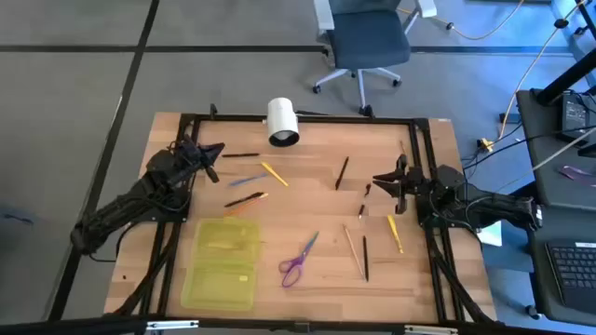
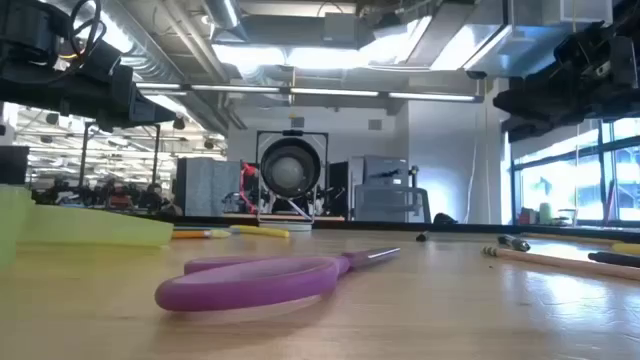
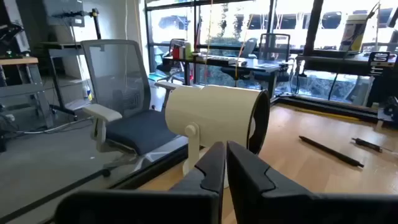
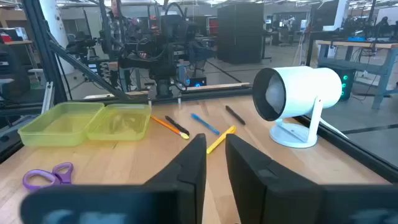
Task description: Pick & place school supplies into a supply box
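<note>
Across the pale wooden surface (image 1: 317, 288) lie the thin pens and pencils (image 1: 247, 199), scattered singly and in loose pairs, with the purple-handled metal scissors (image 1: 298, 261) near the front edge, just beside the translucent yellow-green plastic pencil case (image 1: 222, 263). That case lies open in two shallow halves at the front left; it looks almost empty, though its contents are hard to read.

Both arms hang above the surface, well apart from the supplies. The left claw (image 3: 225, 163) sits at the back left, fingers pressed together on nothing, facing the white cylinder on its stand (image 1: 282, 122). The right claw (image 4: 215, 157) hovers at the right, its fingers parted only by a narrow gap, also empty.

I judge the pens and pencils light, stiff and smooth; being round, they could roll or skid when nudged, so each is best pinched across its middle, fingers square to the shaft. The scissors look heavier and flat; the closed blades near the pivot offer a firmer hold than the rounded loops, which may slip. The case seems light and thin-walled, likely to slide if bumped while something is dropped in.
</note>
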Controlling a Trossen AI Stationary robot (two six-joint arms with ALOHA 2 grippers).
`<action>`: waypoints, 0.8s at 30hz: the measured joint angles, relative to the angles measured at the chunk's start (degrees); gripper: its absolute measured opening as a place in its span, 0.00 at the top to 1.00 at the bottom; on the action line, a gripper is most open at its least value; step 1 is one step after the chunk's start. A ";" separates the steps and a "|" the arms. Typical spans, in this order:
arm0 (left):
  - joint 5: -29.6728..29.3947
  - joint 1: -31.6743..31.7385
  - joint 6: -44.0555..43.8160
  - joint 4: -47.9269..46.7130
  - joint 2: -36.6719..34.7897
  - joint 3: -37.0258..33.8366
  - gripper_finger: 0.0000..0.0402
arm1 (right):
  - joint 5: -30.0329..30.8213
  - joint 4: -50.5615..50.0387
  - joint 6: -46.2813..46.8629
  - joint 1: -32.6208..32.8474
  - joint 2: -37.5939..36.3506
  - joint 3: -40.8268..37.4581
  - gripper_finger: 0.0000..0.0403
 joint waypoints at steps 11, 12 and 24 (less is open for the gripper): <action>0.00 0.00 0.00 0.00 0.00 -0.02 0.97 | 0.02 0.00 -0.04 0.00 0.00 0.00 0.83; 0.01 0.01 0.00 0.00 0.00 0.00 0.97 | 0.02 0.00 -0.03 0.01 0.00 0.00 0.83; 0.00 0.00 0.00 0.00 0.00 -0.02 0.97 | 0.00 0.00 0.01 0.00 0.00 0.00 0.83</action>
